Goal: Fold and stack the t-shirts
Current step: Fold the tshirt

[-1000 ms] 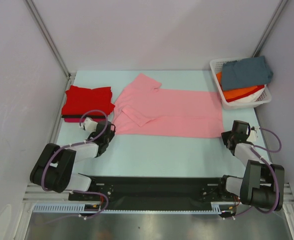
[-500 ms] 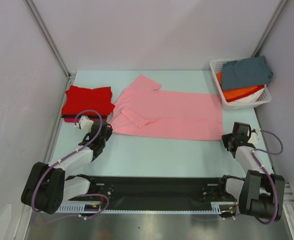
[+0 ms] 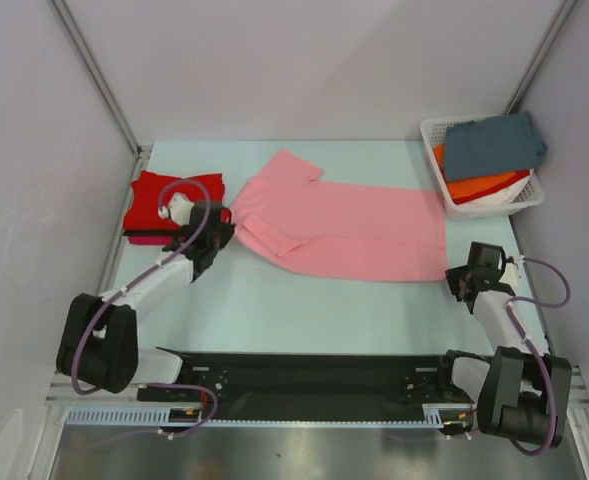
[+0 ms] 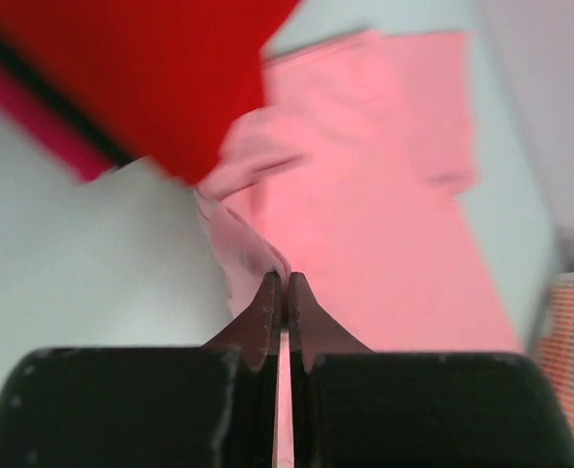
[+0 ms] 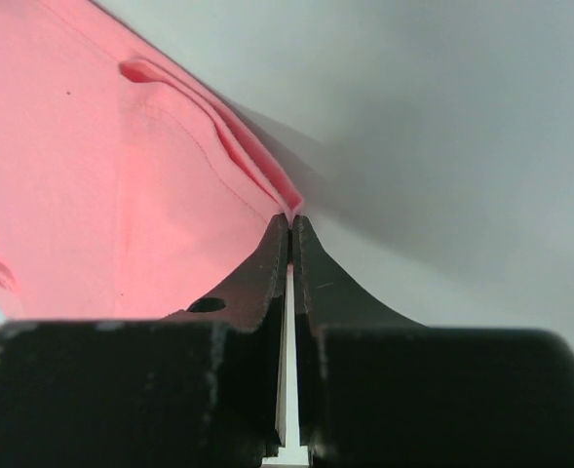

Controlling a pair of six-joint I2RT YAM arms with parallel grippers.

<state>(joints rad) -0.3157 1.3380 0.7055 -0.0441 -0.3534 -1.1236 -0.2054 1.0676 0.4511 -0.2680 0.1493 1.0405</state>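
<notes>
My left gripper [image 4: 279, 283] and right gripper [image 5: 288, 222] are pinching the pink t-shirt [image 3: 354, 225] at its near edge, mid-fold. Next I'd lift both evenly toward the far side.

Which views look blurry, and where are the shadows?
Left wrist: the red t-shirt and pink t-shirt are smeared, only the left tool is crisp. Right wrist: sharp, the pink hem throws a soft shadow on the table beside the right tool. Top external: evenly lit, in focus.
</notes>
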